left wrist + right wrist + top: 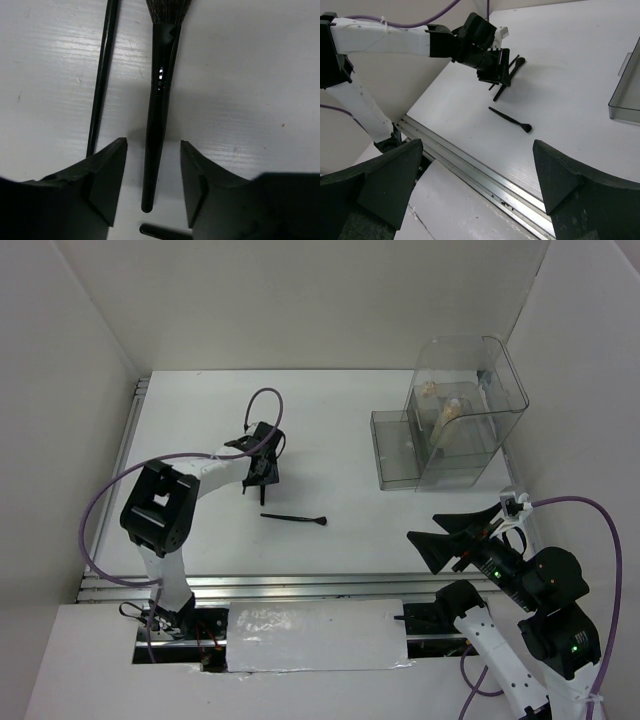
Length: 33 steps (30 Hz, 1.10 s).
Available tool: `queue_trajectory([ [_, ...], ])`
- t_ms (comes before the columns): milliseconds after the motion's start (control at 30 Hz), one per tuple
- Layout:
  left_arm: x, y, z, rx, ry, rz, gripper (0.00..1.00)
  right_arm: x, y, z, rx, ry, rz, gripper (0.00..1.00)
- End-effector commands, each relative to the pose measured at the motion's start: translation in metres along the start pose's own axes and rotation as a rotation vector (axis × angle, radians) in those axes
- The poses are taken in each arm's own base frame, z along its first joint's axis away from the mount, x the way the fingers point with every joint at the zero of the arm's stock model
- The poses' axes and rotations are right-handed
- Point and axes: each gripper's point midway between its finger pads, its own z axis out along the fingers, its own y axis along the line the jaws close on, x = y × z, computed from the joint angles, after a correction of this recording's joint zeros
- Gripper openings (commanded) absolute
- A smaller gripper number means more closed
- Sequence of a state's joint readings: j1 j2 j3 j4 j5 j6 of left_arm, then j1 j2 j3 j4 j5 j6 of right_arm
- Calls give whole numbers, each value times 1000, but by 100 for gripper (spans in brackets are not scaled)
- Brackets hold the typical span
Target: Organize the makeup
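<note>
Tabletop (pixel 250 75), left claw (pixel 152 150) open astride brush (pixel 161 75)

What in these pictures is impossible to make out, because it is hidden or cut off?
- Top view: the left hand covers whatever lies beneath it.
- Top view: the pale items inside the clear box are blurred by its plastic walls.
- Left wrist view: the top edge cuts off the bristles of the big brush; the bottom edge cuts off most of a black stick.
</note>
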<state>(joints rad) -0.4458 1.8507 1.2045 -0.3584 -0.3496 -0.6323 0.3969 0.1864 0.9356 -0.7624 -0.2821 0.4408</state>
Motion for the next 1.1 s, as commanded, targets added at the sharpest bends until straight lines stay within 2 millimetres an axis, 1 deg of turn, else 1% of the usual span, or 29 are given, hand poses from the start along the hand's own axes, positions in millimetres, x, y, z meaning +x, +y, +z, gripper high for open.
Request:
queue_trajectory([
  [0,-5,-9,7,26,-9,-13,57,-9,8,2,-40,-35,-14,99],
  [67,-2,-14,13,41,5,-9,46,-9,6,2,-35,-36,-13,99],
  [100,-1,-16,14,48,11,-7,35,-9,6,3,-34,-38,-13,99],
  [200,-1,-26,17,73,27,-4,15,-11,6,2,-33,-43,-15,99],
  [233,-5,-34,15,90,18,-2,12,-10,6,3,-32,-41,-14,99],
  [300,-8,-44,15,110,17,9,2,-12,6,3,-31,-46,-15,99],
  [333,-18,-58,9,136,-6,15,1,-11,6,4,-31,-43,-13,98],
  [367,-19,-64,9,138,-1,27,0,-11,6,5,-33,-42,-13,98],
  [400,-38,-79,0,172,-41,28,0,-11,6,5,-33,-43,-12,98],
  [467,-44,-107,-15,218,-67,54,0,-12,7,4,-35,-46,-11,98],
  [500,-65,-128,-32,267,-118,44,0,-12,6,4,-31,-45,-11,98],
  [533,-66,-150,-46,305,-140,57,0,-13,6,4,-26,-49,-12,98],
  [567,-70,-165,-55,332,-161,54,0,-13,5,3,-23,-50,-12,98],
  [600,-81,-192,-79,401,-197,27,0,-14,5,2,-21,-55,-14,98],
  [667,-85,-219,-92,467,-214,-11,0,-15,5,2,-15,-58,-12,98],
  [700,-92,-244,-112,550,-233,-54,0,-15,5,1,-15,-61,-13,98],
  [733,-90,-257,-111,581,-226,-68,0,-17,5,0,-13,-66,-14,98],
  [767,-90,-269,-115,617,-225,-83,0,-16,5,-1,-10,-62,-12,99],
  [800,-97,-289,-132,698,-231,-125,0,-18,6,-2,-12,-68,-15,98],
  [833,-94,-300,-127,720,-219,-142,0,-19,6,-4,-9,-73,-16,98],
  [867,-96,-309,-129,750,-219,-166,0,-20,6,-5,-7,-72,-17,99],
  [900,-96,-325,-129,813,-216,-201,0,-22,8,-7,-10,-78,-20,98],
  [933,-95,-331,-125,834,-207,-221,1,-23,9,-8,-8,-82,-21,98],
  [1000,-96,-346,-128,903,-186,-257,4,-25,10,-11,-8,-85,-26,98],
  [1033,-95,-357,-122,933,-182,-275,5,-25,10,-13,-7,-84,-27,98],
  [1067,-94,-363,-119,955,-176,-278,7,-26,10,-13,-3,-86,-29,98],
])
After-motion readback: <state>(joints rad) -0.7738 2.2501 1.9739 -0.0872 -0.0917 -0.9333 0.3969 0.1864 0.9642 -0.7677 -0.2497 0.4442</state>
